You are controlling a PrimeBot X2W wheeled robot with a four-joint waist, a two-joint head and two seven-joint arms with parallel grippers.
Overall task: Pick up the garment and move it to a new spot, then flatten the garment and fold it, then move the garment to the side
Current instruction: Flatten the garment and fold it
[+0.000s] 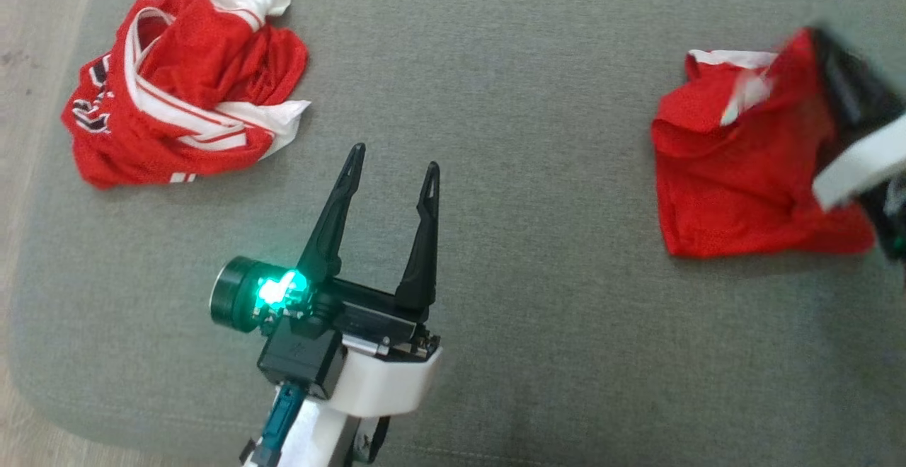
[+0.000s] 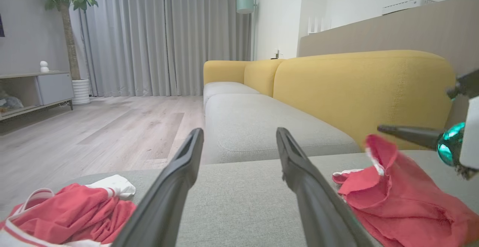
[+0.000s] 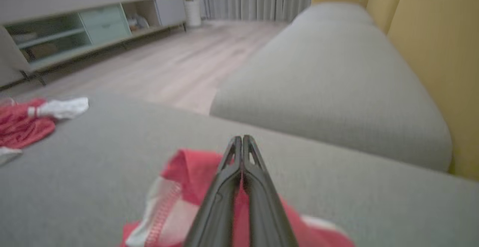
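The garment [image 1: 743, 170], red mesh with a white trim, lies bunched at the right of the grey seat cushion [image 1: 531, 99]. My right gripper [image 1: 821, 42], blurred, is shut on the garment's upper edge. In the right wrist view red cloth [image 3: 187, 172] is pinched between the closed fingers [image 3: 242, 139]. My left gripper [image 1: 395, 159] hovers open over the middle of the cushion, holding nothing. The left wrist view has its spread fingers [image 2: 239, 133], the garment [image 2: 396, 202] to their right, and the right gripper [image 2: 380, 128] lifting a fold of it.
A second crumpled red and white jersey [image 1: 184, 85] lies at the cushion's far left, near its edge. Wooden floor [image 1: 28, 28] runs beyond that edge. A yellow backrest [image 2: 355, 90] rises behind the seat, with another grey cushion [image 2: 254, 123] beyond.
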